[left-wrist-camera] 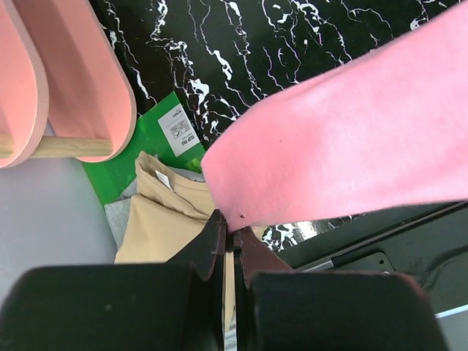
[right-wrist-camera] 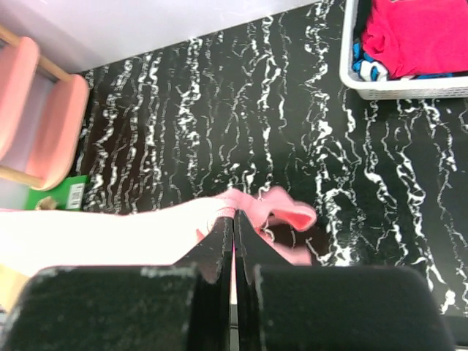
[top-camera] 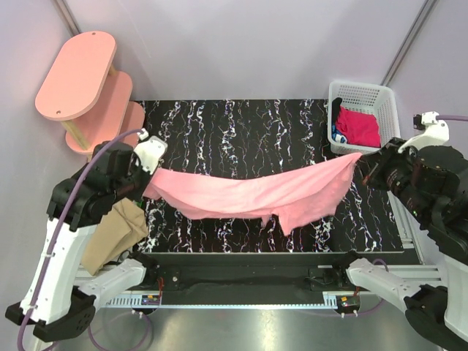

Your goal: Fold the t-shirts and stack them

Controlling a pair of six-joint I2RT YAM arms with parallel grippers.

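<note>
Salmon-pink t-shirt [top-camera: 248,191] hangs stretched across mid-frame over the marbled tabletop [top-camera: 241,124], the left claw [left-wrist-camera: 228,232] clamped on its left end, the right claw [right-wrist-camera: 234,213] on its right. Tan t-shirt [top-camera: 113,234] lies lower left; magenta-red t-shirt [top-camera: 360,126] sits in the white basket [top-camera: 365,91], upper right.

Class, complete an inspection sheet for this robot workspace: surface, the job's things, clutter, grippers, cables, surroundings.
Surface: black table with white veining.
Job's things: pink t-shirt stretched between both grippers, sagging mid-span; tan t-shirt lying at the near left corner; magenta-red t-shirt in the white basket, far right.
Clutter: green sheet under the tan t-shirt; blue item beside the red one in the basket.
Grippers: left gripper shut on the pink t-shirt's left end; right gripper shut on its right end.
Cables: purple cable looping over the left arm; another at the right arm.
Surroundings: pink oval shelf at far left; plain grey walls.
</note>
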